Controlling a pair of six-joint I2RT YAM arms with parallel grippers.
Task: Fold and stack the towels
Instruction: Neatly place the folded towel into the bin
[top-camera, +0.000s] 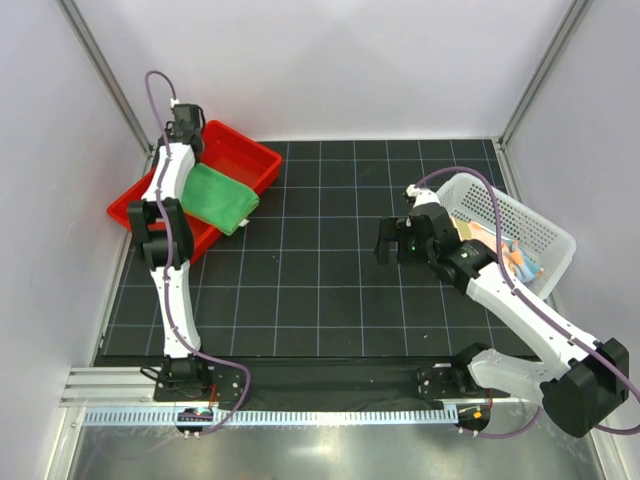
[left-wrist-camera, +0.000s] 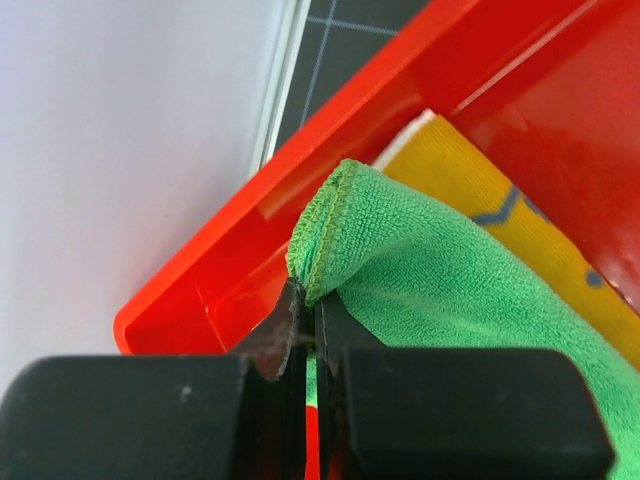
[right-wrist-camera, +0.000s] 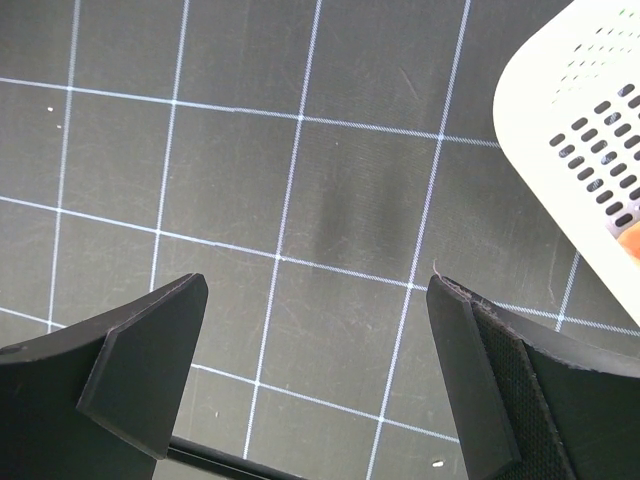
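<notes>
The bright green towel (top-camera: 220, 198) lies folded over the red tray (top-camera: 250, 150) at the back left, hanging over its near rim. My left gripper (left-wrist-camera: 312, 300) is shut on a corner of the green towel (left-wrist-camera: 420, 270), over the tray's corner. Under the green towel lies the yellow-orange towel (left-wrist-camera: 470, 185) with grey lettering, flat in the tray. The striped, dotted towel (top-camera: 510, 255) lies in the white basket (top-camera: 520, 215) at the right. My right gripper (right-wrist-camera: 315, 290) is open and empty above the black grid mat, left of the basket.
The black grid mat (top-camera: 320, 280) covers the table. The white basket's perforated rim (right-wrist-camera: 580, 130) shows at the right wrist view's upper right. Grey walls enclose the left, back and right sides.
</notes>
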